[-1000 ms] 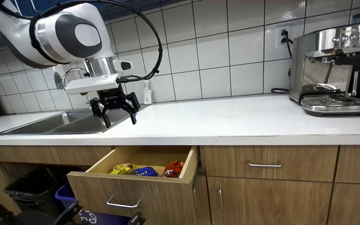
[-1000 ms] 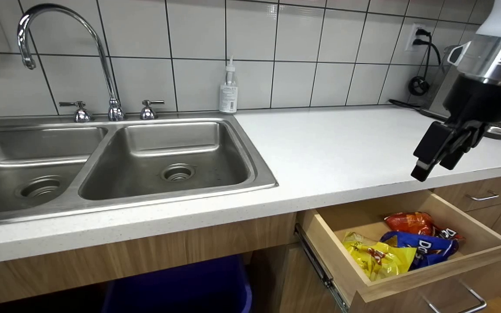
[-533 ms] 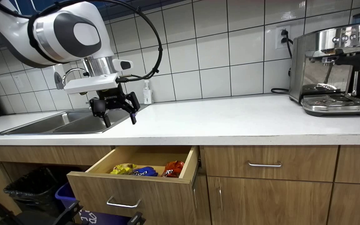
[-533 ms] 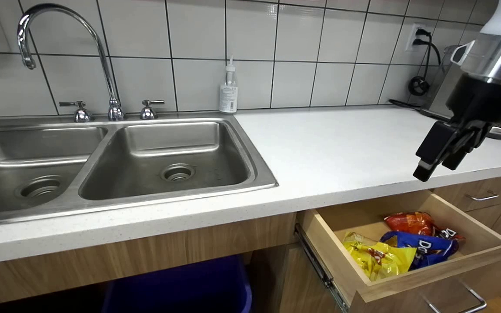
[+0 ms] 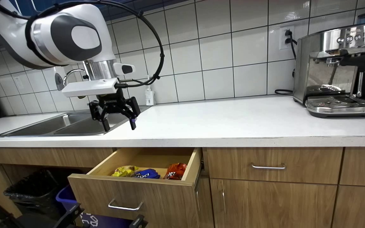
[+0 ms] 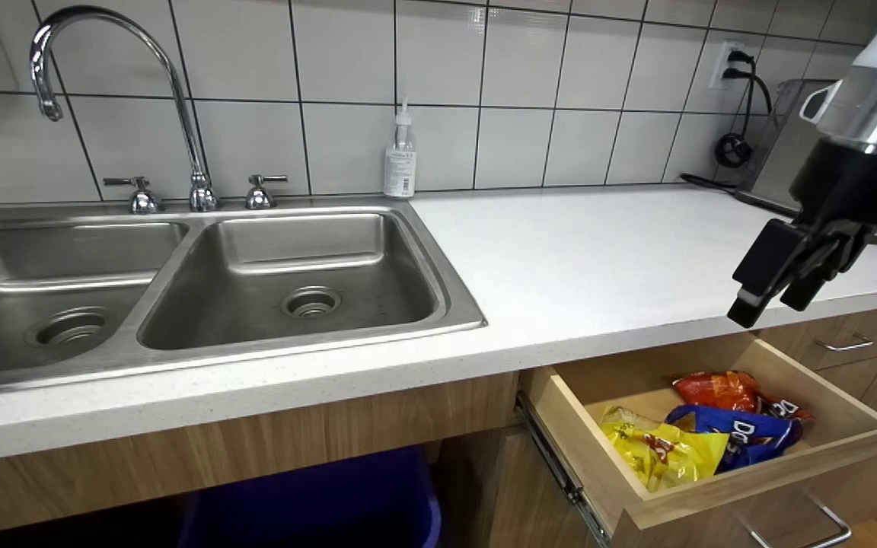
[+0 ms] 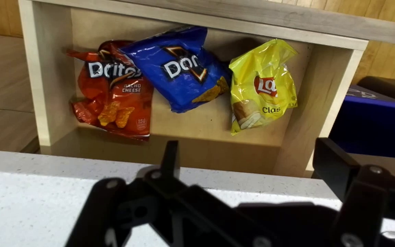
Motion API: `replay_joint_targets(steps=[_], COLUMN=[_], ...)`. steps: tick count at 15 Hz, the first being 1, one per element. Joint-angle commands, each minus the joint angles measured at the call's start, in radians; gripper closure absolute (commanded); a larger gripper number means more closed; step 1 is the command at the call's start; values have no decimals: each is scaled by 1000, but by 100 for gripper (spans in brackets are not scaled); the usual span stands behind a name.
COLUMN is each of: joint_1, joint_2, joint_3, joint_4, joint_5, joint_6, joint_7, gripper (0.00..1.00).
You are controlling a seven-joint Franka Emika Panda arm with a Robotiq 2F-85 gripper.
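The hand [image 5: 119, 127] hung spread wide and empty above the worktop [image 5: 220, 117], close to its front edge. From there the yellow bag [image 7: 264, 85] lay lower and outward, past that edge, in the open drawer [image 5: 157, 194]; in the wrist view it sat nearly opposite the gap, its long axis running, with a slight lean, from the drawer front toward the worktop. The blue bag [image 7: 183, 68] lay slantwise just beside it, partly over the red bag [image 7: 115, 96], which was farther left in that view. Pale wood showed around all three. A sink [image 6: 455, 293] was set into the worktop, a bottle [image 6: 400, 164] by its back corner, and a coffee machine [image 5: 328, 74] stood well apart, in front of a tiled wall [image 5: 217, 50]
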Motion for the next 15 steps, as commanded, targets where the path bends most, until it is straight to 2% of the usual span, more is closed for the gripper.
replay_joint_targets(steps=[1,8,15], joint_1=[22,4,-5], joint_2=[-51,-37,-29], joint_3=[-30,-53,-70], joint_4=[2,3,2], joint_5=[47,39,32], joint_6=[-50,-139,-275], joint_7=[-38,-40,-57], gripper=[0,0,0])
